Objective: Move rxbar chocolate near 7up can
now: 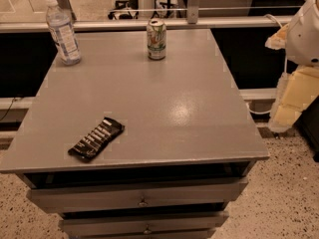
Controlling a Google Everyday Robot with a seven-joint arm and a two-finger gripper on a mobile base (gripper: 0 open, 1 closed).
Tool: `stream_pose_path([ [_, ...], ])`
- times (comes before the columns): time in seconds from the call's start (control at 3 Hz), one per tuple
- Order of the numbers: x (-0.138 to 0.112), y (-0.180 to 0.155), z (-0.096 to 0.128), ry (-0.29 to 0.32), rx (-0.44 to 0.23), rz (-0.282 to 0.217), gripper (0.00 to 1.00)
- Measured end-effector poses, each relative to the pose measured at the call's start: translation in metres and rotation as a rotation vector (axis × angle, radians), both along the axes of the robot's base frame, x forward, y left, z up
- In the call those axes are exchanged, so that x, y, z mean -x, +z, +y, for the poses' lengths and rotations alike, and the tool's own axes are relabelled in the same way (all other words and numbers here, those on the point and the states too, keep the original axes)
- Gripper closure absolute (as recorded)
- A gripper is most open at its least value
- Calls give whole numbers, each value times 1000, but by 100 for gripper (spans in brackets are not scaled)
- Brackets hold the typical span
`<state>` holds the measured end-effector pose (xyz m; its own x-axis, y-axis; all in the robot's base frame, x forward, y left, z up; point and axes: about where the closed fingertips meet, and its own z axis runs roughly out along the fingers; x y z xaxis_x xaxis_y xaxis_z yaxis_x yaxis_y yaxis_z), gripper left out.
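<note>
The rxbar chocolate (96, 139), a flat black wrapper with white lettering, lies diagonally on the grey table top (164, 98) near its front left edge. The 7up can (156, 39) stands upright at the back middle of the table. My gripper (288, 111) hangs off the table's right side, beyond the edge, below the white arm (305, 31). It is far from both the bar and the can and holds nothing that I can see.
A clear plastic water bottle (62, 31) stands at the back left corner. The table has drawers (142, 195) below its front edge. A rail and glass wall run behind the table. Speckled floor lies to the right.
</note>
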<state>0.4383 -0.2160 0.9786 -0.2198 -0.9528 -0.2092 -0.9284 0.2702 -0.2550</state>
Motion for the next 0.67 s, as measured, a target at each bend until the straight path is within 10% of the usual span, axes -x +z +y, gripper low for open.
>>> stream_pose_path([
  [0.67, -14, -8, 24, 64, -38, -8, 0],
])
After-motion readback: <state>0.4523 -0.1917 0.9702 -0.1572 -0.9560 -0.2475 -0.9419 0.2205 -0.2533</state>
